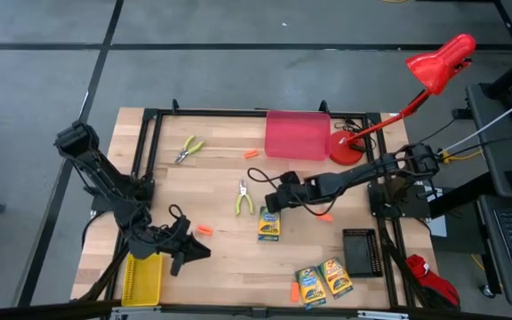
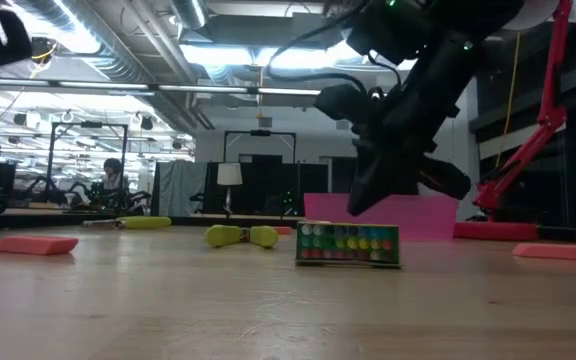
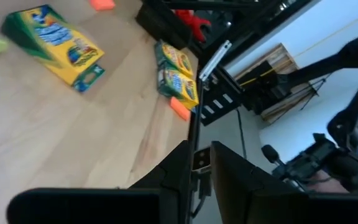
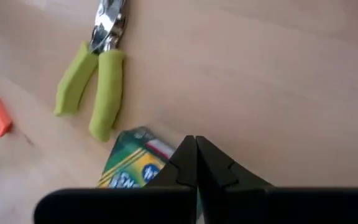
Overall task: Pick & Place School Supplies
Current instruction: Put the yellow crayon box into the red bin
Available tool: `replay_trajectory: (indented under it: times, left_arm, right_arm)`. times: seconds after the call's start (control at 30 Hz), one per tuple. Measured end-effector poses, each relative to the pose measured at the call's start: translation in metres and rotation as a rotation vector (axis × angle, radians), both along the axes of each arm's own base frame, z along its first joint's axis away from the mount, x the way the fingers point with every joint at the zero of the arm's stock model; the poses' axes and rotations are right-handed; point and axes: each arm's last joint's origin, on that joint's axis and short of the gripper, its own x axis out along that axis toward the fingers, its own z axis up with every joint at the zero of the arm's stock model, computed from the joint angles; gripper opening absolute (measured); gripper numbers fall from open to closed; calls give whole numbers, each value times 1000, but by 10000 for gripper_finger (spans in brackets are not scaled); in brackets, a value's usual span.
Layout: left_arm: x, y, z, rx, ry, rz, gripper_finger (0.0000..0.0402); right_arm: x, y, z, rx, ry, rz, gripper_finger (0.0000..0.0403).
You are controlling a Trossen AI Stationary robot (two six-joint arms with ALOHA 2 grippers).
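My right gripper (image 1: pixel 276 203) is shut and hovers just above the far end of one green-and-yellow crayon box (image 1: pixel 268 225), (image 4: pixel 129 167), which lies flat on the table. In the low view the gripper (image 2: pixel 363 205) hangs a little above the box (image 2: pixel 348 245). One pair of green-handled pliers (image 1: pixel 244 197), (image 4: pixel 92 81) lies just to the left of the gripper. A second pair of pliers (image 1: pixel 188 148) lies far left. Two more crayon boxes (image 1: pixel 323 281), (image 3: pixel 178 73) lie near the front edge. Orange sticks (image 1: pixel 204 230), (image 1: pixel 325 216), (image 1: pixel 252 154) are scattered about. My left gripper (image 1: pixel 189 250), (image 3: pixel 201 152) waits near the front left, its fingers slightly apart.
A pink-red bin (image 1: pixel 297 135) stands at the far edge, with a red lamp base (image 1: pixel 345 153) to its right. A black bin (image 1: pixel 359 252) sits at the right, and a yellow bin (image 1: pixel 140 277) sits at the front left beside my left gripper. Bare wood lies at the table's middle.
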Motion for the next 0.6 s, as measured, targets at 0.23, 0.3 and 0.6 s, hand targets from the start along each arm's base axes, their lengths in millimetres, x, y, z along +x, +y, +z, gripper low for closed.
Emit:
replay_trajectory:
  times: [0.23,0.3,0.6]
  left_arm:
    - [8,-4,3,8,-1,3,56]
    - [8,-3,2,-7,13,6,56]
    - [5,-2,-5,-31,94,-2,56]
  right_arm:
    - [3,-2,-15,0,47,31,0]
    - [3,2,-19,4,56,45,0]
    - [-1,40,-26,67,48,69,0]
